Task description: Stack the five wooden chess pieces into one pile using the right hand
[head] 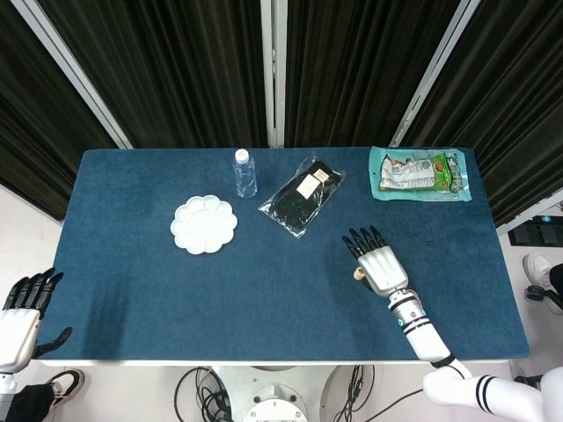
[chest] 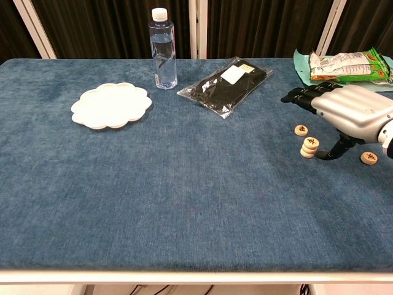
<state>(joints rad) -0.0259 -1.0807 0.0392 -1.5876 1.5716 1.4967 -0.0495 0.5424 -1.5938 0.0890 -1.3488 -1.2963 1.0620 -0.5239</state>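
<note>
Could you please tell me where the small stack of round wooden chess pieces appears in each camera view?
Head view: the small stack of round wooden chess pieces peeks out at the silver right hand's left edge, right of centre.
Chest view: far right, beside the hand's thumb.
Shared landmark: the flat black plastic packet.

blue table [chest: 184,203] | palette [chest: 111,105]; bottle [chest: 163,49]; black packet [chest: 225,78]; snack bag [chest: 347,64]; chess pieces [chest: 309,147]

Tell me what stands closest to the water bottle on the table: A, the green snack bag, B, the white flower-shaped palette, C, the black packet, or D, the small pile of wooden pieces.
C: the black packet lies just right of the water bottle, nearer than the white palette; the snack bag and pile sit far right.
</note>
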